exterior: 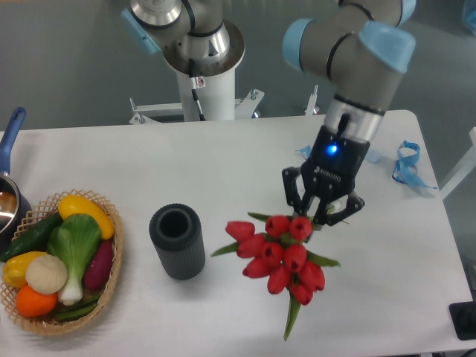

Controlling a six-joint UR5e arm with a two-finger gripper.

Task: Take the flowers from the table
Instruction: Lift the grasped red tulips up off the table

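White tabletop point(238, 163) with rounded corners filled most of the shot, with grey floor and the arm's white pedestal point(202, 67) behind it. The UR5e arm point(349, 44) came in from the top right, grey links with light blue joint caps, wrist bent so the tool pointed down and a bit toward the camera. A blue light glowed on the wrist body, and there was some small white lettering on the black gripper housing (too small for me to read).

The gripper point(318, 216) had its black fingers pinched in close on the flowers point(281, 256), grabbing them at the stem end. The stems themselves were hidden behind the blooms and fingers, so I couldn't see the exact contact. The red tulip heads fanned out below and left of the fingers with green leaves poking out, one long leaf hanging down toward the front edge. The bunch looked lifted off the table, with no clear contact with the surface.

Left of the bunch stood a dark ribbed cylinder vase point(177, 242), upright, open top, well apart from the blooms. Far left was a wicker basket point(111, 256) of toy veggies, and a pot with a blue handle point(10, 134) at the edge. Blue ribbon scraps point(407, 165) lay near the right edge.
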